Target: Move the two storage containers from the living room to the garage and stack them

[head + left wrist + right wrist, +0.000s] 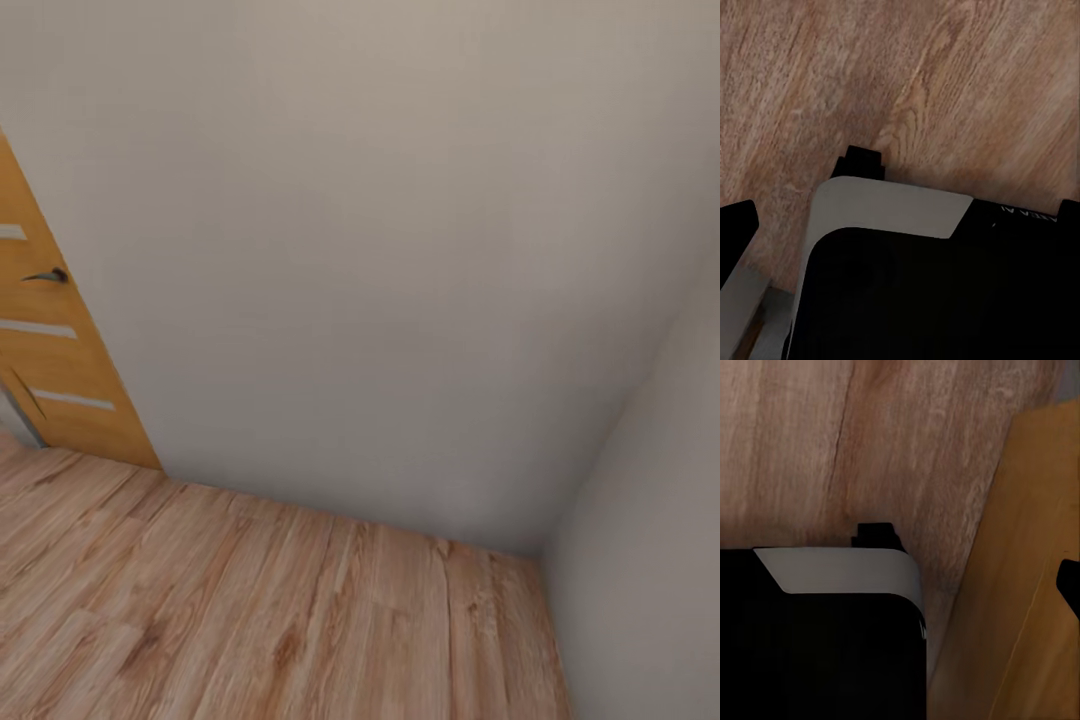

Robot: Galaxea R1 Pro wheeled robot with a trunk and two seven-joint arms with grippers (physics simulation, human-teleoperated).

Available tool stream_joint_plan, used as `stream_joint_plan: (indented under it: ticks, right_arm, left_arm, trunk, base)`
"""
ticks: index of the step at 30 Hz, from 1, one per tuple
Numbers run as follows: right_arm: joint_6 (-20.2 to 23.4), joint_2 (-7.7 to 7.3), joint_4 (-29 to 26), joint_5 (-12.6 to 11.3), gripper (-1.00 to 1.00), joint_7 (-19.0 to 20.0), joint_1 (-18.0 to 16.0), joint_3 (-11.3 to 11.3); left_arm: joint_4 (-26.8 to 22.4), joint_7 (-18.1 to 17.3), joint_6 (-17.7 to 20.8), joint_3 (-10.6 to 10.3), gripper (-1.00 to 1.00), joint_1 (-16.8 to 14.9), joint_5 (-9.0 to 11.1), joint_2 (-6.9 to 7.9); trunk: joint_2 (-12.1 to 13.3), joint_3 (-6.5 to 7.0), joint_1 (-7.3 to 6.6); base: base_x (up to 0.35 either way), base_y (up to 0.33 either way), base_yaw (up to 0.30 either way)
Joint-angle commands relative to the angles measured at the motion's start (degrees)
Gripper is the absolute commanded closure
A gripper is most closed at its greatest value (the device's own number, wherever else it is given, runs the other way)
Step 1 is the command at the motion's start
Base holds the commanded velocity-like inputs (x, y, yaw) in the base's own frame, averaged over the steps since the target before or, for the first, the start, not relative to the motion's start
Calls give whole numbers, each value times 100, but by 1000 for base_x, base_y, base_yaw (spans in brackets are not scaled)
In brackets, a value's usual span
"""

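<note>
We face a corner where two plain pale walls [400, 250] meet over a light wood-plank floor [250, 620]. One orange wooden door [45, 340] with one dark handle [48, 276] stands at the head view's left edge. Both wrist views look down past the robot's black-and-white body [892, 206] at the planks; the right one also catches an orange panel [1020, 585]. We cannot tell how either gripper's jaws stand.

A room corner of pale wall [380, 250], orange door [50, 350] and wood-plank floor [250, 620] is looked down on from head height, while the same planking [945, 90] is viewed closely from both wrist cameras over the robot's dark base [937, 300], orange wood [1027, 585] being included at the right wrist.
</note>
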Motion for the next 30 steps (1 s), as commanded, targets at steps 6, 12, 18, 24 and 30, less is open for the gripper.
stream_joint_plan:
  ticks: [6,12,18,24,30]
  right_arm:
    - [-29,5,17,-55,-100,-2,-6,46]
    - [-29,5,17,-55,-100,-2,-6,46]
    - [-29,5,17,-55,-100,-2,-6,46]
    - [-29,5,17,-55,-100,-2,-6,46]
    - [-29,5,17,-55,-100,-2,-6,46]
  left_arm:
    - [-2,-19,27,6,-100,-4,40,2]
    - [-2,-19,27,6,-100,-2,40,2]
    - [-2,-19,27,6,-100,-1,47,2]
    - [-2,-19,25,6,-100,-2,43,2]
    - [-2,-19,26,6,-100,-3,40,-4]
  trunk:
    - [-2,-5,3]
    - [-2,-5,3]
    - [-2,-5,3]
    - [-2,-5,3]
    - [-2,-5,3]
  base:
    - [319,0,269]
    - [319,0,270]
    - [164,0,269]
    - [11,0,269]
    - [1,0,270]
